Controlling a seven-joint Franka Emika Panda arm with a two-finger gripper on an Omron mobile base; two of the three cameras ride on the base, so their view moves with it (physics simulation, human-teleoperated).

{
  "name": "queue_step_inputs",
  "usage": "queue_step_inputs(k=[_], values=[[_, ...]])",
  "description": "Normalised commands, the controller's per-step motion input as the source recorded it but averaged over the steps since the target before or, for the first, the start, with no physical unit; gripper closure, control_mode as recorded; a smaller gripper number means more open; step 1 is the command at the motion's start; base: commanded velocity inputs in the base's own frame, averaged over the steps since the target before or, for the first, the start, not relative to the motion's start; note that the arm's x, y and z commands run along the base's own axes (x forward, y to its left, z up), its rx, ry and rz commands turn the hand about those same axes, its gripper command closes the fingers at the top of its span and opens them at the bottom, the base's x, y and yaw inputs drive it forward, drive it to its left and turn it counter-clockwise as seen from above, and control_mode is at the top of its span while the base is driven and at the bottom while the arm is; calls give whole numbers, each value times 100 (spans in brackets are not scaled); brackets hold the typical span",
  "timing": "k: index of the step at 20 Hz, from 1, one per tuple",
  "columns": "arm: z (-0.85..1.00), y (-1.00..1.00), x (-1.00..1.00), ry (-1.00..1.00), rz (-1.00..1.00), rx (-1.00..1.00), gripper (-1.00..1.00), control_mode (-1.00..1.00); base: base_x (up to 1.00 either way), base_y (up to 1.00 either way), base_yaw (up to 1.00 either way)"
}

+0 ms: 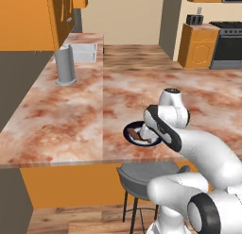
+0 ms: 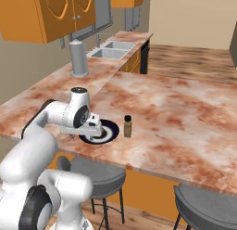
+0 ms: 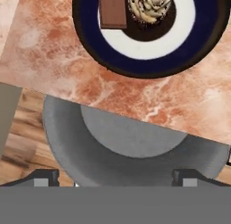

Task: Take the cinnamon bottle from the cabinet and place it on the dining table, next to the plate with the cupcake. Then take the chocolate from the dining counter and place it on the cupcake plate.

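- Claw [image 3: 115, 175] open, empty, above the table's [image 2: 185, 113] near edge.
- Chocolate [image 3: 112, 10] lies on plate [image 3: 90, 51] beside cupcake [image 3: 150, 6].
- Risk: a careless withdrawal could clip the cinnamon bottle [image 2: 127, 126].

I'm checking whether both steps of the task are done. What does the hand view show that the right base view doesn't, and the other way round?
The hand view looks down on the chocolate lying on the plate beside the cupcake, with a grey stool below the counter edge. The right base view adds the cinnamon bottle standing upright on the dining table just beside the plate, plus the open gripper over the table's near edge. Both share the plate and the marbled top.
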Motion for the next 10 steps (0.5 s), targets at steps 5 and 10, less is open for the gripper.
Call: queue_step_inputs(k=[5, 10], values=[[19, -10, -92, -14, 0, -5, -100, -100, 0, 0, 0], [13, -14, -89, -22, 0, -6, -100, -100, 0, 0, 0]])
